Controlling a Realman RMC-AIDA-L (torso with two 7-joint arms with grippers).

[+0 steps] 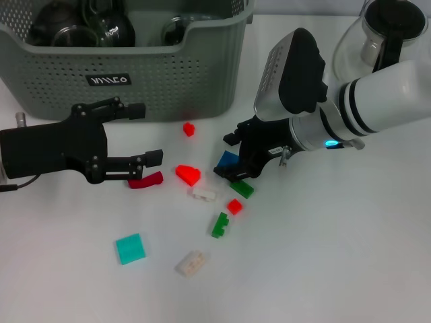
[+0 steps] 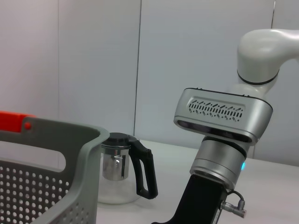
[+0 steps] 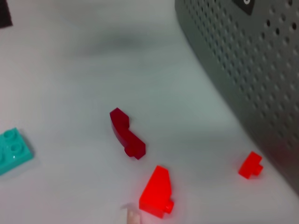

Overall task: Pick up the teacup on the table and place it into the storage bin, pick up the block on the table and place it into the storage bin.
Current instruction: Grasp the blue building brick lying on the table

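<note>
The grey-green storage bin [image 1: 175, 74] stands at the back left, with dark glass vessels [image 1: 101, 27] inside. No teacup shows on the table. Several blocks lie scattered in front of the bin. My right gripper [image 1: 230, 156] is low over the table, open, with a blue block [image 1: 227, 160] between its fingers and a green block [image 1: 242, 189] just in front. My left gripper [image 1: 145, 134] hangs open by the bin's front wall, above a dark red block [image 1: 147, 180]. The right wrist view shows the dark red block [image 3: 127, 134], a red block [image 3: 156, 191] and the bin wall [image 3: 243, 60].
A glass teapot [image 1: 384, 40] with a black handle stands at the back right, and shows in the left wrist view as well [image 2: 122, 168]. Loose on the table are a teal block [image 1: 129, 248], a beige one [image 1: 191, 262], a white one [image 1: 203, 194] and small red ones [image 1: 188, 128].
</note>
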